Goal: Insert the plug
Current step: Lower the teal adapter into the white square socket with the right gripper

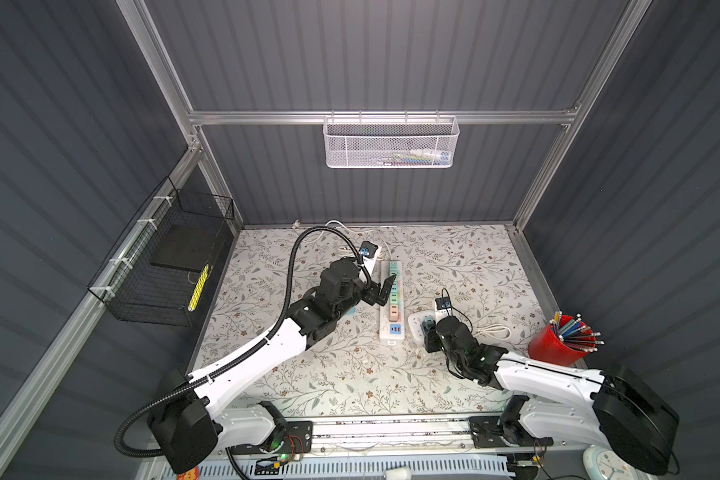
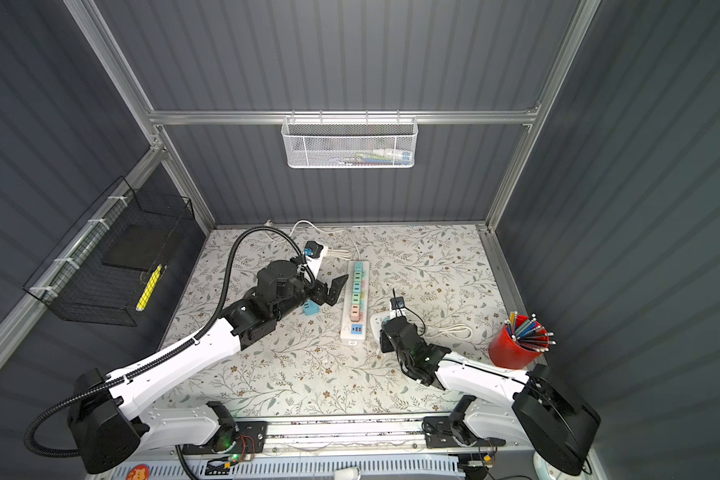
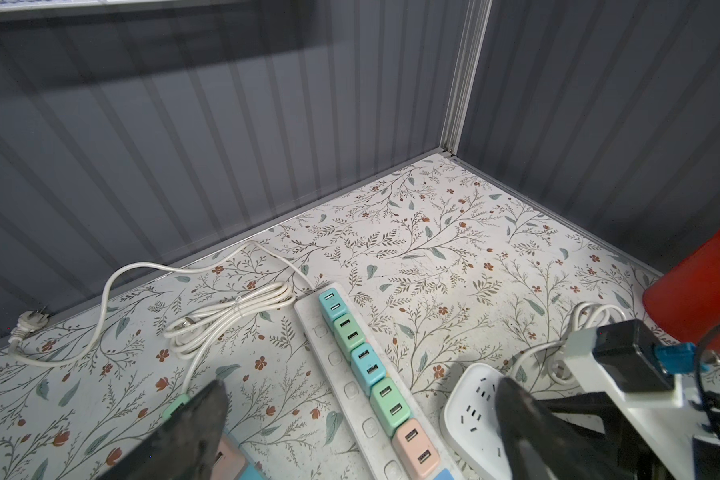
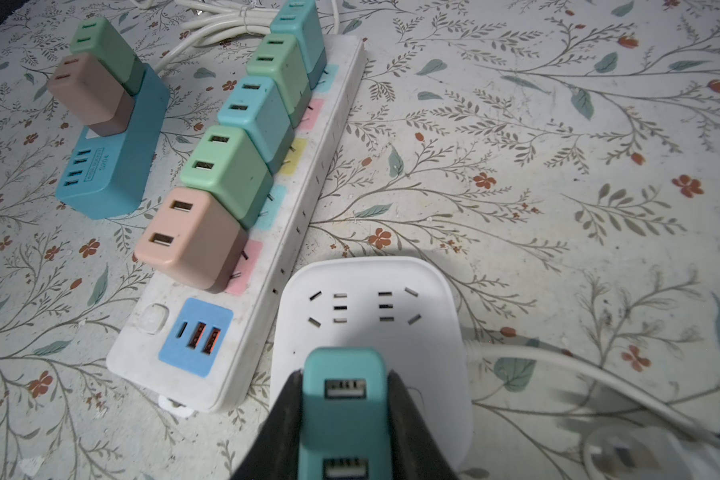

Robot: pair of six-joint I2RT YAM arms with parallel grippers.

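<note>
Plug (image 4: 344,419), teal, is clamped between the jaws of the right gripper (image 4: 345,376), over the near-right part of the white socket (image 4: 366,282); whether its prongs are in is hidden. Left gripper (image 1: 381,290) hangs spread wide by the left edge of the long strip (image 4: 335,133), which carries five chargers (image 4: 225,166) and lies just left of the socket.

Right claw (image 4: 344,380) is clamped on the teal plug (image 4: 341,428) at the lower middle of the frame, right over the near edge of the white socket block (image 4: 375,286). A long power strip (image 4: 333,124) sits just beside it with five pastel chargers (image 4: 221,166) in a row. A blue adapter (image 4: 113,174) is upper left on the floral counter (image 4: 558,208).
</note>
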